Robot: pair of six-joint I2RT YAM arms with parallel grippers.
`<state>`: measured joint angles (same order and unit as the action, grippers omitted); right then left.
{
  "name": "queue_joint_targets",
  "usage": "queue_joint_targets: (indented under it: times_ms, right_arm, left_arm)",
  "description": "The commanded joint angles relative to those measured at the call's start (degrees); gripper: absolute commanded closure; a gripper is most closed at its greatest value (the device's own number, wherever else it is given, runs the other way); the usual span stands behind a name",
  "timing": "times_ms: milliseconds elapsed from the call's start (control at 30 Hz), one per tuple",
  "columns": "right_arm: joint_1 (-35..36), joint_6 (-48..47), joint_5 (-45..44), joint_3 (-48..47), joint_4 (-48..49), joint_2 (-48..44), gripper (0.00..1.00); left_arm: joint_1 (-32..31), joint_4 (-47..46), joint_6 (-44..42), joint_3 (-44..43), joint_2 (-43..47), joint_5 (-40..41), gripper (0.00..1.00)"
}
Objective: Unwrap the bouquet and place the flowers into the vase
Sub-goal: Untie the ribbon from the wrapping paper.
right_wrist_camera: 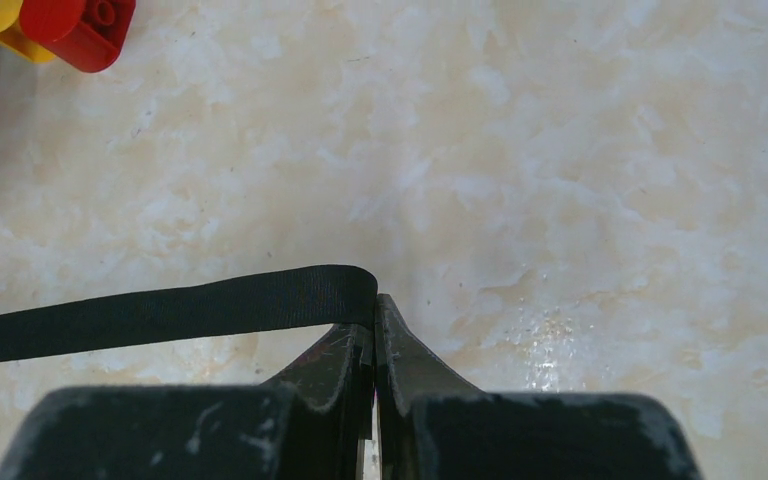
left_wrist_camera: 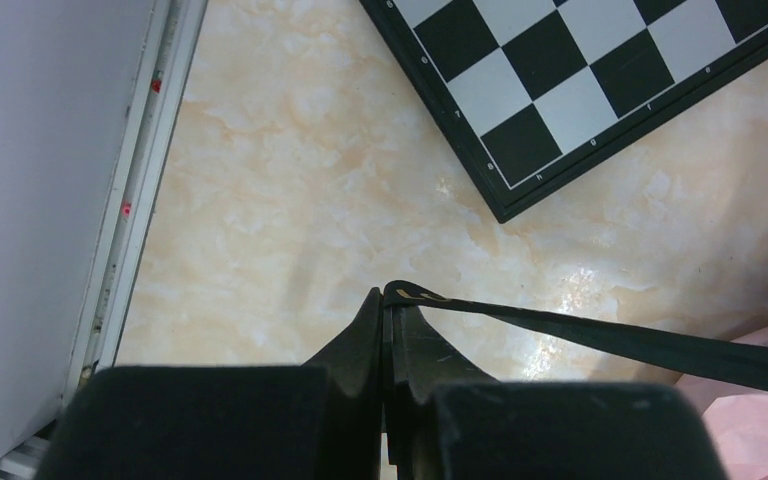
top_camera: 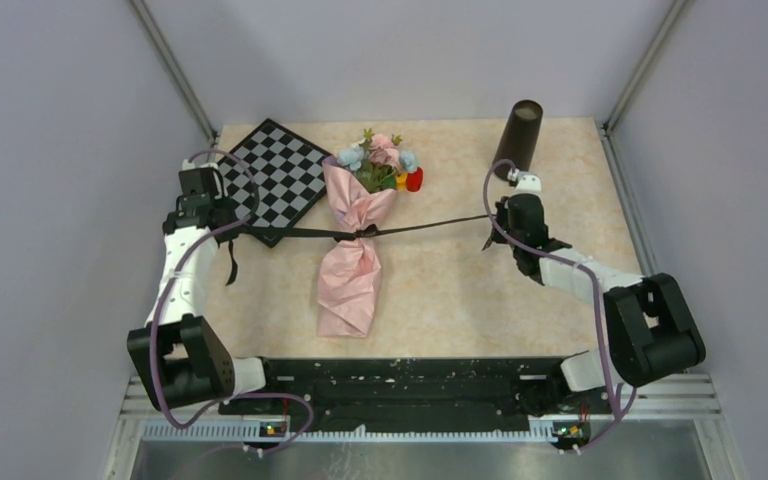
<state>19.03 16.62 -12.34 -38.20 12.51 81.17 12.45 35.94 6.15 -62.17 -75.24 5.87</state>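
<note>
1. Black woven ribbon (left_wrist_camera: 610,335) is pinched some way in from its tip in the left claw (left_wrist_camera: 388,300), whose jaws are pressed together on it, low over the desk (top_camera: 460,290) beside the checkered board (top_camera: 275,175). The strip is thin and flat, so it probably slips easily; a hold close to the end would be marginal.
2. Mid-desk lies the bouquet (top_camera: 355,250), heads pointing to the far side, with the ribbon stretched tight across it and knotted at the waist of the paper cone. The crinkled pink paper looks light and soft, so I expect the bundle to slide or lift rather than resist a pull.
3. At its top the flowers (top_camera: 380,155) show pink, white and blue. They seem feather-light with thin stems, best taken on the stems below the heads. A red-and-yellow toy block (top_camera: 410,180) lies just beside them.
4. Over on the right, the right claw (right_wrist_camera: 374,310) is clamped on the ribbon's other end.
5. Far right, the vase (top_camera: 522,135) stands upright, well apart from the bouquet. It is tall and narrow, so likely easy to tip.
</note>
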Motion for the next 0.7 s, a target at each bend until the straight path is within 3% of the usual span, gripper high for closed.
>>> queue_joint_targets:
  times_ms: [0, 667]
  right_arm:
    - [-1.3, 0.2, -0.1, 0.7, 0.0, -2.9, 1.0]
    - [-6.4, 1.7, -0.4, -0.7, -4.8, -7.3, 1.0]
  left_arm:
    - [1.3, -2.6, 0.9, 0.3, 2.4, -0.2, 1.0]
    - [5.7, -3.5, 1.4, 1.0, 3.9, 0.9, 1.0]
